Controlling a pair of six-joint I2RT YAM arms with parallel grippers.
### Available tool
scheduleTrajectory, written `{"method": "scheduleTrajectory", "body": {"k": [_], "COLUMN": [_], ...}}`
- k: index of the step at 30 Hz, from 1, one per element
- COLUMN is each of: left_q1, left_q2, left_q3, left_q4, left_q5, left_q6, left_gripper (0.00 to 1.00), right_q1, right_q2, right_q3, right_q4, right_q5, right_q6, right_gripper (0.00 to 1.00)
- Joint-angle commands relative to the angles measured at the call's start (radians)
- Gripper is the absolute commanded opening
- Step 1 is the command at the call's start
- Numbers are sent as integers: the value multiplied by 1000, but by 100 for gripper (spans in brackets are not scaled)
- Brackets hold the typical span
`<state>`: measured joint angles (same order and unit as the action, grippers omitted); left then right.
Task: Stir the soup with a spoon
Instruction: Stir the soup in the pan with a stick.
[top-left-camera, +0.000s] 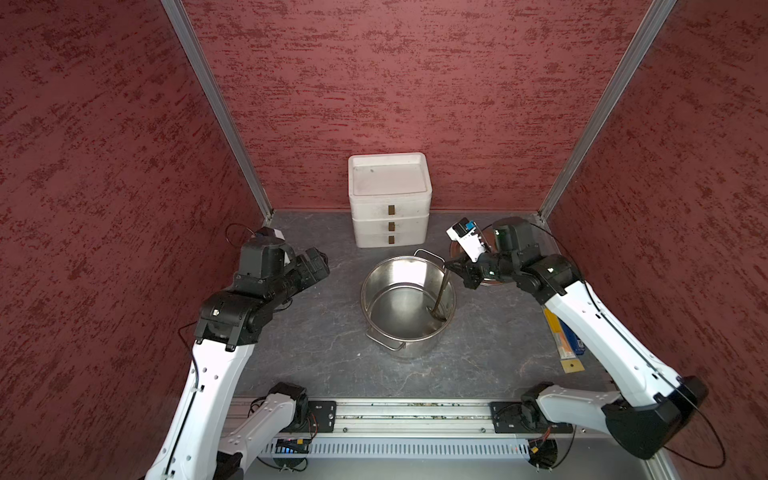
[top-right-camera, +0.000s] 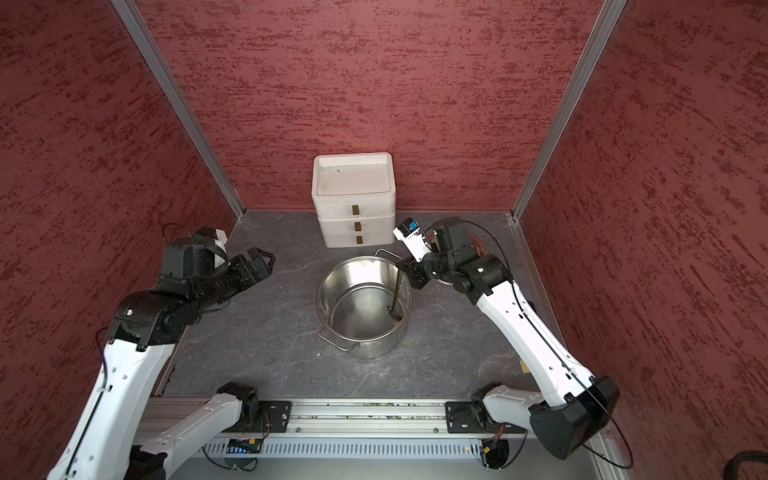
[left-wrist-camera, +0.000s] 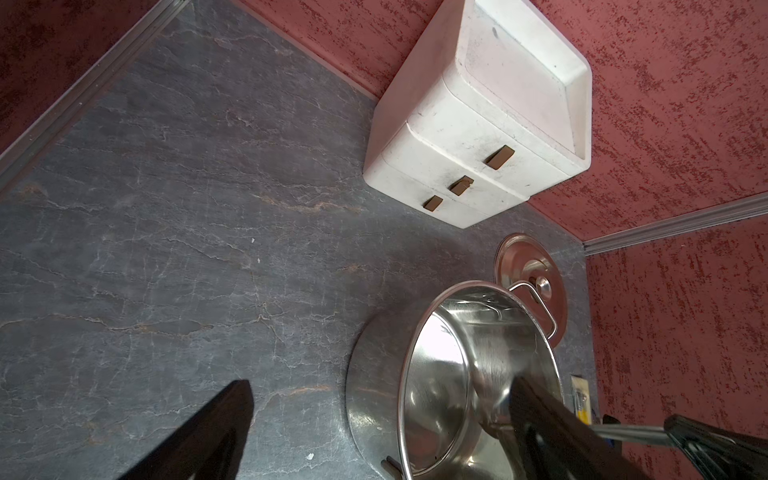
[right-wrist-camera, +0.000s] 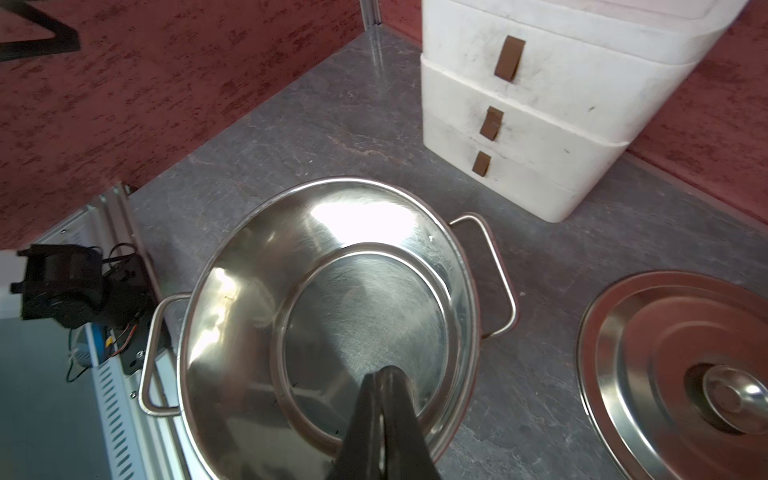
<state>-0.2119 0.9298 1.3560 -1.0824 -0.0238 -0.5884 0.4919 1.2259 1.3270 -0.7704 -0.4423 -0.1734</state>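
A steel pot (top-left-camera: 365, 291) (top-right-camera: 321, 291) with two loop handles stands mid-table in both top views. No soup shows in it; the shiny bottom is bare. The dark, slender spoon (top-left-camera: 440, 291) (top-right-camera: 395, 291) stands steeply inside the pot by its right wall, bowl end on the bottom. My right gripper (top-left-camera: 451, 266) (top-right-camera: 405, 266) is shut on the spoon's upper handle at the rim. In the right wrist view my right gripper (right-wrist-camera: 384, 374) shows closed over the pot (right-wrist-camera: 232, 299), and the spoon is hidden. My left gripper (top-left-camera: 322, 259) (left-wrist-camera: 382, 384) hangs open and empty to the left of the pot.
A white three-drawer unit (top-left-camera: 390, 199) stands against the back wall. The pot's lid (right-wrist-camera: 665, 353) (left-wrist-camera: 528, 262) lies flat behind and right of the pot, under my right arm. Yellow and blue flat items (top-left-camera: 565, 340) lie by the right wall. Red walls enclose three sides.
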Motion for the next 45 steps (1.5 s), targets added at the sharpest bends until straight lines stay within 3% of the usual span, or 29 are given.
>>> {"method": "scheduleTrajectory", "body": {"k": [1, 11, 18, 26, 32, 39, 45], "left_q1": [6, 6, 6, 6, 6, 7, 8], "left_q2": [6, -12, -33, -40, -40, -41, -33], "left_q3": [-3, -10, -2, 8, 12, 8, 11], "left_q4": [27, 17, -2, -12, -20, -17, -15], "left_q5": [14, 12, -7, -14, -18, -20, -22], "left_q6": [16, 4, 1, 1, 9, 18, 32], "left_gripper": [100, 100, 100, 100, 100, 100, 100], "right_q1": [49, 298, 332, 307, 238, 132, 58], "right_q2": [-19, 169, 421, 616, 643, 569, 421], "right_q3": [-10, 126, 362, 578, 616, 514, 350], "right_q4": [-2, 148, 132, 115, 130, 116, 103], "right_q5": [-120, -143, -81, 86, 180, 244, 277], "right_q6": [-1, 5, -15, -52, -34, -17, -3], "right_gripper": [0, 0, 0, 0, 0, 0, 0]}}
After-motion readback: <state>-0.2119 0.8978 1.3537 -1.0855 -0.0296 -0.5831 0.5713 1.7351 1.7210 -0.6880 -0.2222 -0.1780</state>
